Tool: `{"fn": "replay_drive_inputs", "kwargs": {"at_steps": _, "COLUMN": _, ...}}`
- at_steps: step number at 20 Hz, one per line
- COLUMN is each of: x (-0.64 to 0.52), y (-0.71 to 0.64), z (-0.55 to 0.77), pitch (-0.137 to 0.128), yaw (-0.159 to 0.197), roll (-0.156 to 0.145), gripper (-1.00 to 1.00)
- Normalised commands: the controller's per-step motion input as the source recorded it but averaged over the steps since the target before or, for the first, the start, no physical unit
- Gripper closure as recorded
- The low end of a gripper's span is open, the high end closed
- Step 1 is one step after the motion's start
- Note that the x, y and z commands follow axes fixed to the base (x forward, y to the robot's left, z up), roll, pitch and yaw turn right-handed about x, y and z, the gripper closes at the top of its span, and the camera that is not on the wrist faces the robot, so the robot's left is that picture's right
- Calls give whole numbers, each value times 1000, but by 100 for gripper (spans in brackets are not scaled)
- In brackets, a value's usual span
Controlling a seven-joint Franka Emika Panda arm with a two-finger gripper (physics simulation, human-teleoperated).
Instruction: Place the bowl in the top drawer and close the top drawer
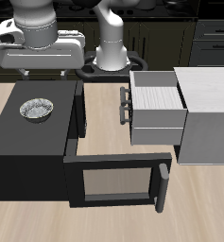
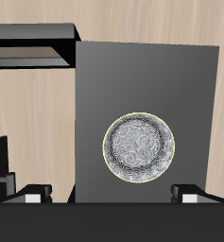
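We're at the reach step: bowl (image 1: 36,110) sits on top of the black box (image 1: 19,142), back from the tabletop's front edge, with our pincer (image 2: 112,194) spread and empty above it. Top drawer (image 1: 156,109) is already pulled out. Next we'd drop down and pinch the rim.

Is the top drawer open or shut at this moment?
Open. The top drawer is pulled out of the cabinet; its inside shows from above, without the bowl, which sits on the black box.
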Motion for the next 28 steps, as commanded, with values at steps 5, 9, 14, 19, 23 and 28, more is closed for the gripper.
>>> {"fn": "replay_drive_inputs", "kwargs": {"at_steps": 5, "x": 62, "y": 29, "z": -163, "pitch": 12, "yaw": 5, "roll": -8, "gripper": -100}}
{"fn": "replay_drive_inputs", "kwargs": {"at_steps": 9, "x": 62, "y": 87, "z": -235, "pitch": 7, "yaw": 2, "roll": 2, "gripper": -100}}
{"fn": "replay_drive_inputs", "kwargs": {"at_steps": 14, "x": 64, "y": 62, "z": -392, "pitch": 36, "yaw": 5, "roll": 7, "gripper": -100}}
{"fn": "replay_drive_inputs", "kwargs": {"at_steps": 19, "x": 17, "y": -73, "z": -219, "pitch": 19, "yaw": 10, "roll": -30, "gripper": -100}}
{"fn": "replay_drive_inputs", "kwargs": {"at_steps": 23, "x": -54, "y": -81, "z": -191, "pitch": 20, "yaw": -24, "roll": 20, "gripper": -100}}
{"fn": "replay_drive_inputs", "kwargs": {"at_steps": 28, "x": -20, "y": -32, "z": -291, "pitch": 42, "yaw": -6, "roll": 1, "gripper": -100}}
